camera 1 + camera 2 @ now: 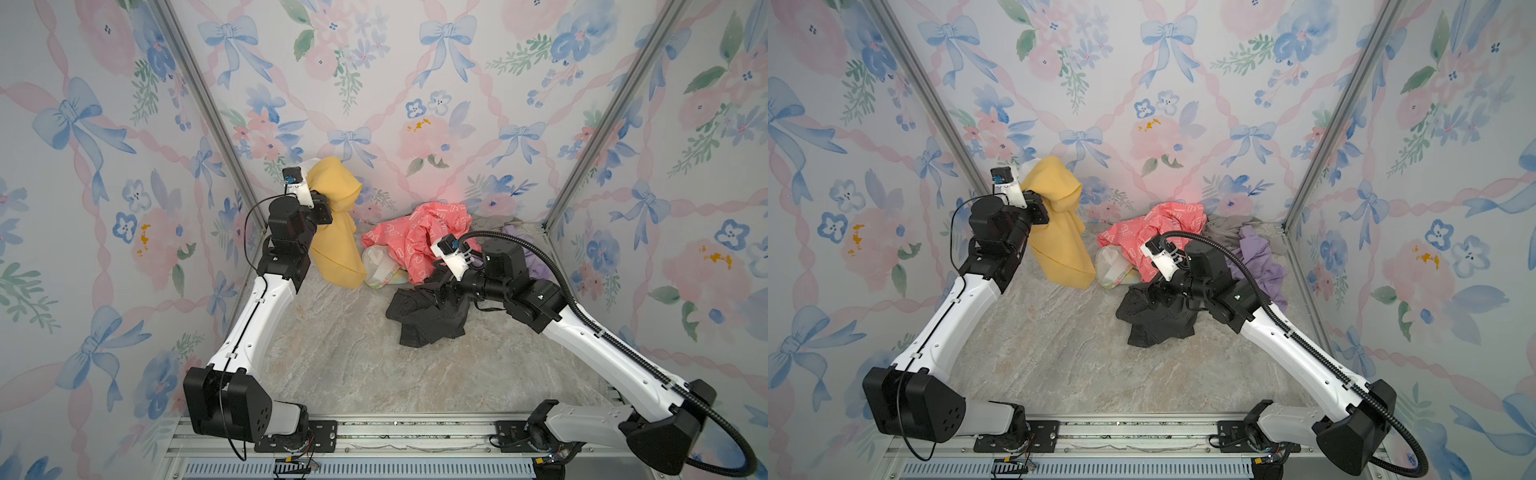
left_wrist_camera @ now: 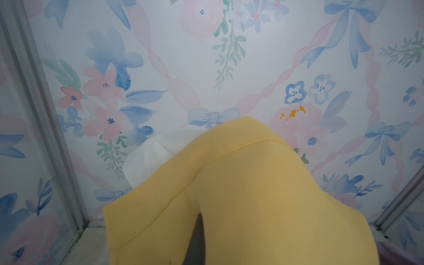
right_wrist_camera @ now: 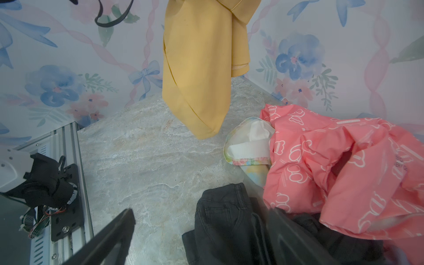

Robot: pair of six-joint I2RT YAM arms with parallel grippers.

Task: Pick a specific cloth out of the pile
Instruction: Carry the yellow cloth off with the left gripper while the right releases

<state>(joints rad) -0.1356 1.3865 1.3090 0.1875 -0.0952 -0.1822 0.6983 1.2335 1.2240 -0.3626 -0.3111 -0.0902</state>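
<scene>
at the near edge of the pile (image 1: 419, 249), the fingers (image 3: 119, 227) of your right gripper (image 3: 199, 215) stand spread wide and grip nothing. one sits over bare tabletop (image 1: 353, 365), its partner over the black garment (image 1: 428, 316) that forms the pile's front. just past those fingers, the coral-pink garment (image 1: 1154, 237) with white print crowns the pile. a pale pastel piece (image 1: 380, 266) pokes out from under it on the side facing your left arm. behind the right arm, on the pile's far side, lie a grey piece (image 1: 1225, 228) and the lilac-purple garment (image 1: 1262, 266).

to the left of the pile and high above it, your left gripper (image 1: 323, 208) is buried under the cloth (image 1: 336, 232), so you cannot see its fingers directly. it is clamped closed, and the cloth hangs from it. the mustard-yellow fabric drapes over the gripper like a hood, with a bit of whitish lining (image 2: 149, 156) showing at the top, then falls in a long fold toward the tabletop. its lower end comes down just beside the pastel piece, at the pile's left edge; whether that end touches the tabletop you cannot tell. the cloth hangs apart from the coral-pink garment.
</scene>
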